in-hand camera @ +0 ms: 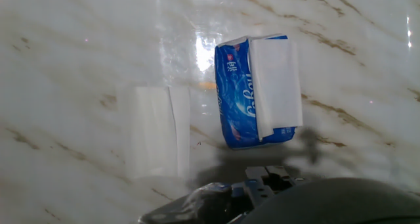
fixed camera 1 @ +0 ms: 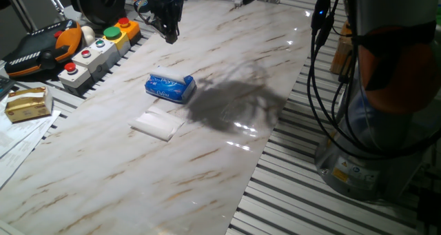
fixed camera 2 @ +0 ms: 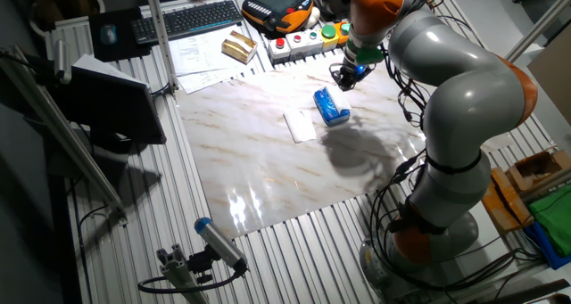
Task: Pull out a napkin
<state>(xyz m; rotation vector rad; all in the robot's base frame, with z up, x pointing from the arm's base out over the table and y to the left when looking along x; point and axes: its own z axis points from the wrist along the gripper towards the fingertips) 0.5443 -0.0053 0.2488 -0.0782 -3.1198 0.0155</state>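
The napkin (fixed camera 1: 157, 123) is a folded white rectangle lying flat on the marble table, just beside the blue tissue pack (fixed camera 1: 169, 87). Both show in the other fixed view, napkin (fixed camera 2: 301, 126) and pack (fixed camera 2: 332, 106), and in the hand view, napkin (in-hand camera: 157, 135) left of the pack (in-hand camera: 236, 99). The pack has a white patch on top. My gripper (fixed camera 1: 169, 32) hangs high above the table behind the pack, touching nothing and holding nothing. It also shows in the other fixed view (fixed camera 2: 345, 76). Its fingers are too dark to tell their spacing.
A row of button boxes (fixed camera 1: 96, 50), an orange-and-black pendant (fixed camera 1: 41, 47) and a small yellow box (fixed camera 1: 29, 103) sit along the table's left edge. White paper sheets (fixed camera 1: 17, 142) lie beside them. The robot base (fixed camera 1: 386, 104) and cables stand at the right.
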